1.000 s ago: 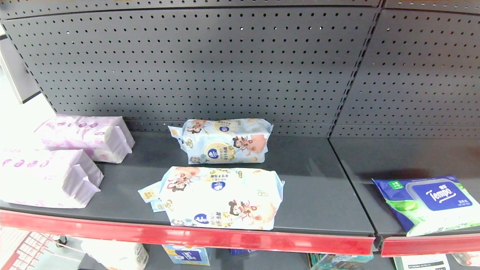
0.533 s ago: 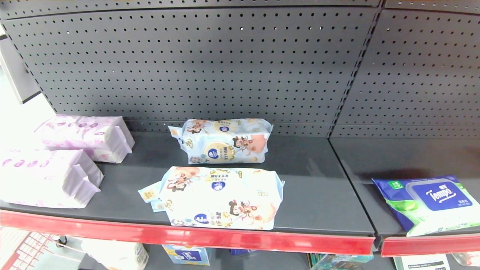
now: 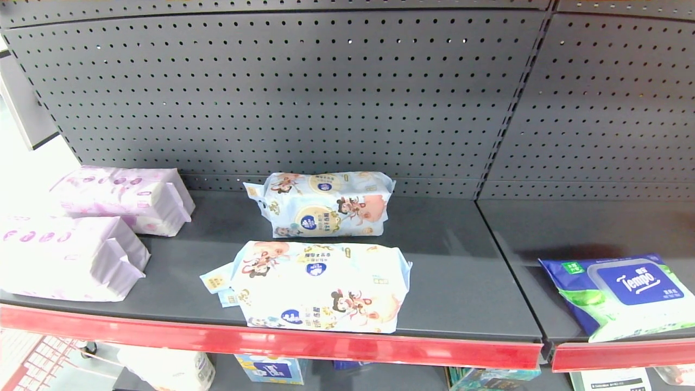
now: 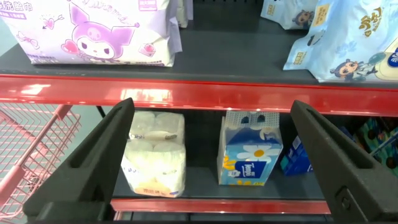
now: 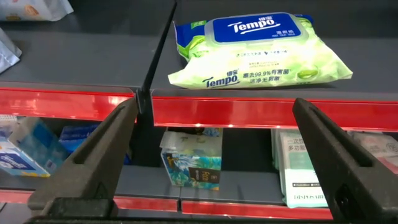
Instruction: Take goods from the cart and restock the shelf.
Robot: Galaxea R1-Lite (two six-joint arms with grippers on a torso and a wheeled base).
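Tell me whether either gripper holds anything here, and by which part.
Nothing is held. The left gripper and the right gripper are both open and empty, in front of the shelf.

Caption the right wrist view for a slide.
Open right hand before the red-edged grey metal shelf holding a green-and-blue plastic wet-wipe pack.

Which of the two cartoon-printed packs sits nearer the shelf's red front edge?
The front pack, right behind the red edge; the other pack lies back by the pegboard.
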